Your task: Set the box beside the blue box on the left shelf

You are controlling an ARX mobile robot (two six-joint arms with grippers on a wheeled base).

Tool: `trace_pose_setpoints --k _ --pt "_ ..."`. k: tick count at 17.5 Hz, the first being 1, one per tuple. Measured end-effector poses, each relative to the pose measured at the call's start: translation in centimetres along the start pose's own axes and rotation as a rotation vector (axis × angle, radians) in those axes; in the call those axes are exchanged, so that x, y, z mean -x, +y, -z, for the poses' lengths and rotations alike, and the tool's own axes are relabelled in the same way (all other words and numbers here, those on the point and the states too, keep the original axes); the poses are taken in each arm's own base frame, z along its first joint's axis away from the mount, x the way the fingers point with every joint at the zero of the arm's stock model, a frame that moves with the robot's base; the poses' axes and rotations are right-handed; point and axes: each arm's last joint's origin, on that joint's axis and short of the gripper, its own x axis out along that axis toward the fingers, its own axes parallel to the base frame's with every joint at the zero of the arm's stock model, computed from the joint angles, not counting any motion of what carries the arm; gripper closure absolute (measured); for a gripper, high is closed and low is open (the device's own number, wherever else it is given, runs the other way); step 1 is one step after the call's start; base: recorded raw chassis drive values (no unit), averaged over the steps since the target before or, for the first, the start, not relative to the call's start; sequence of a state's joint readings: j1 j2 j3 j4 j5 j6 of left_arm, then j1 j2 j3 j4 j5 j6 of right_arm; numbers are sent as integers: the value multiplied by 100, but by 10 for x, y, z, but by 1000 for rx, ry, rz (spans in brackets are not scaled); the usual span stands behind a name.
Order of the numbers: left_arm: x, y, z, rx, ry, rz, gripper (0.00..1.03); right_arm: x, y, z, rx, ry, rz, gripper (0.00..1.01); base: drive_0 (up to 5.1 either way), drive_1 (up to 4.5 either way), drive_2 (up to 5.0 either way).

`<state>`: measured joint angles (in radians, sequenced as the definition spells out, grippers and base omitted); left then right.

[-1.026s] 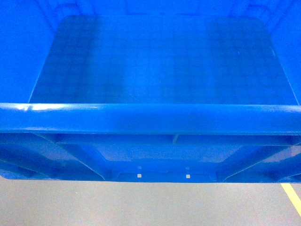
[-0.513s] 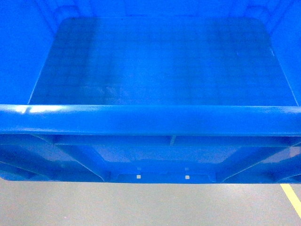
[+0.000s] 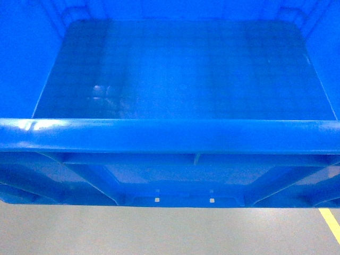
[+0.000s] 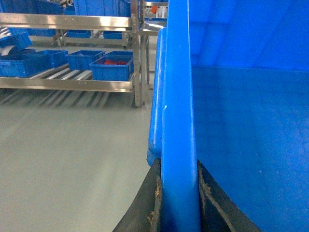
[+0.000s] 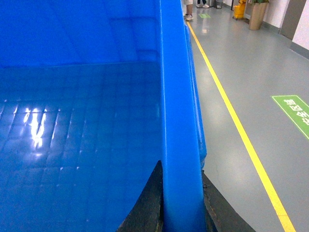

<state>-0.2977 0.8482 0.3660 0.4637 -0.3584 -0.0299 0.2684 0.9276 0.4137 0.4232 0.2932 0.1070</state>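
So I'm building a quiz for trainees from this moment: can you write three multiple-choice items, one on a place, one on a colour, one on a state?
1. Where does the shelf rack stand, seen from the left wrist?
A. Left of the box
B. Inside the box
C. Right of the box

2. What colour is the floor line?
A. White
B. Yellow
C. Red

3. How does the left gripper stand?
A. Open, clear of the box
B. Shut on the box's rim
C. Out of view

Answers: 1 A, the rack lies left of the box; 2 B, it shows yellow; 3 B, its fingers flank the rim on both sides.
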Motion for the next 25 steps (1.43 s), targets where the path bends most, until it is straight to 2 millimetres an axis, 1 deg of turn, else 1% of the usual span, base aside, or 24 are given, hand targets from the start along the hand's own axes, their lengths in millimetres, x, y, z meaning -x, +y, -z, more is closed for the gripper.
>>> trace_pose_setpoints --k 25 --pt "0 0 0 0 2 -1 92 0 0 0 0 0 0 93 2 415 -411"
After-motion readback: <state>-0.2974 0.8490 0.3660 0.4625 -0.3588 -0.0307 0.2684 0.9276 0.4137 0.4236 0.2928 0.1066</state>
